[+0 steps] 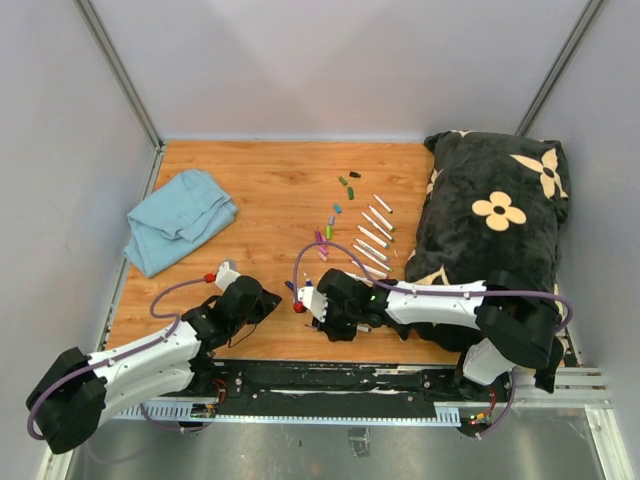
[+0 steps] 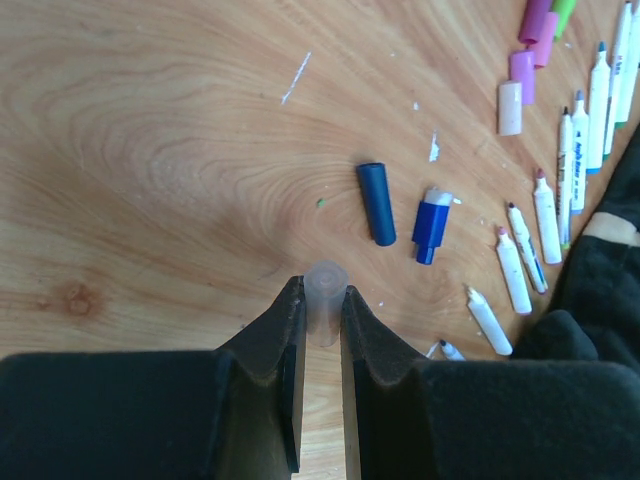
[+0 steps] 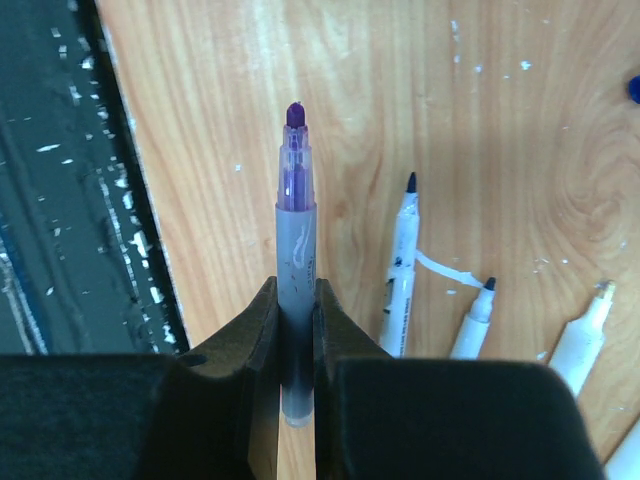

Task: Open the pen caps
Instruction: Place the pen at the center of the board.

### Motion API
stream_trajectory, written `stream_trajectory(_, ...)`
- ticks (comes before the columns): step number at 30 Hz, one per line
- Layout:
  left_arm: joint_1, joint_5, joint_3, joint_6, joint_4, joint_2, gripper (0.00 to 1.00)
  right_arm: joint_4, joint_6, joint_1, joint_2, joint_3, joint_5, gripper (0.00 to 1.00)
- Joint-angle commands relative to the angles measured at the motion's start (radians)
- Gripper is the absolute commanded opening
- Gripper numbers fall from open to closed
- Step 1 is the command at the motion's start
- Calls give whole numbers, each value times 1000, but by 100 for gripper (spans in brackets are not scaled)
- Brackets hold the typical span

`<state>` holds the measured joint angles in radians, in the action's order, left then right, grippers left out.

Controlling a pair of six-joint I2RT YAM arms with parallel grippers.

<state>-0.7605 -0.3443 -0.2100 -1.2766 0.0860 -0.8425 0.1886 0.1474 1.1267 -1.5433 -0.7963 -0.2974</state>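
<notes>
**Near edge.** The left claw (image 2: 322,300) is narrowed to a slim gap and pinches a stubby frosted cap (image 2: 325,282) between its fingers, the cap's closed end jutting past them. The right claw (image 3: 296,300) is closed even narrower and clamps the barrel of a purple-tipped marker (image 3: 297,190). The marker's tip is bare and points away from the wrist. Loose white pens (image 3: 400,270) with exposed tips lie on the desk (image 3: 520,150) just beside the marker.

**Middle.** A dark blue cap (image 2: 377,203) lies on its side near a blue-and-white stub (image 2: 433,225), the two not touching. Beyond them, pink and purple caps (image 2: 527,60) cluster together. In the top view the pen caps (image 1: 350,191) trail in a loose line just left of a row of white pens (image 1: 373,235), right of the desk's centre.

**Far.** A crumpled blue cloth (image 1: 180,218) sits at the left rear. A black flowered cushion (image 1: 495,215) covers the right side.
</notes>
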Motion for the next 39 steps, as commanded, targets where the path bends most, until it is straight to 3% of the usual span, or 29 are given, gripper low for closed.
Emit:
stream_trajectory(1,6,-8,-10,-55,12,-28,3,26,8,25,-32,-41,91,4)
stream_trajectory(8,6,-16,8,-90,33,-34,8,41,11,45,-62,-54,108,11)
stream_trajectory(13,6,-30,4,-92,53,-34,23,46,6,45,-67,-58,112,13)
stream_trajectory(20,6,-30,11,-99,60,-31,29,52,2,45,-76,-62,108,16)
stream_trajectory(25,6,-27,14,-101,64,-20,30,51,-3,45,-80,-61,115,22)
stream_trajectory(39,6,-19,3,-76,89,59,33,60,8,45,-67,-72,121,25)
